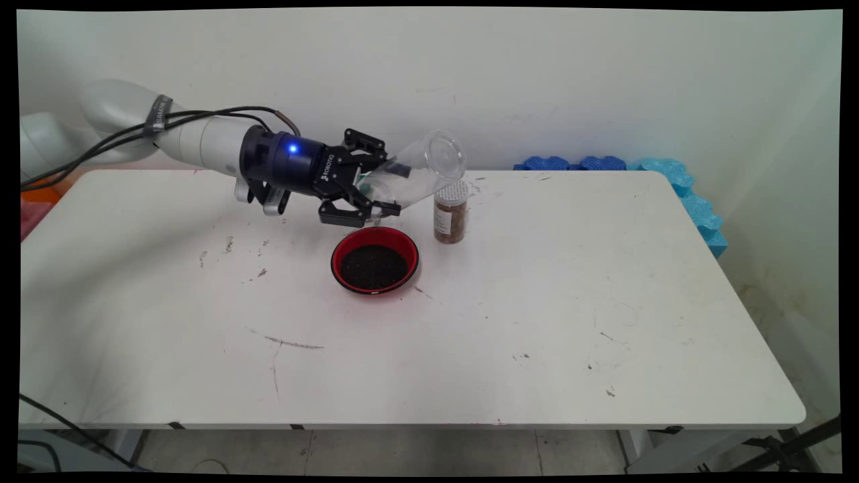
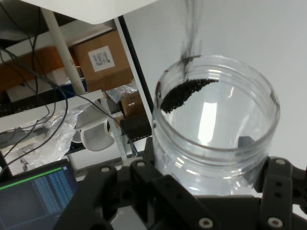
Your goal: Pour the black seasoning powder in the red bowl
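The pincer is clamped on a clear jar, one finger on each side of its body near the closed base. The jar is tipped past horizontal. In the main view it lies at about 12 to 1 o'clock of the red bowl, raised off the surface.

In the hand view a small clump of black grains clings to the inner wall of the jar near its mouth, and a thin dark stream runs from the rim. The rest of the jar looks nearly empty. The bowl already holds a dark bed of the same material.

A small spice jar with brown contents stands upright at about 2 o'clock of the bowl, close beside the tipped jar.

Judgement on handling:
- Hold the grip firm. A smooth plastic wall can rotate or slip between the fingers when tilted.
- Keep the pouring lip over the bowl's centre, not its rim, so that stray grains land inside.
- The remaining clump likely needs a steeper tilt or a slight shake. Apply either gently to prevent scatter.
- Watch clearance to the spice jar at 2 o'clock. A swing of the tipped jar toward it could knock it over.
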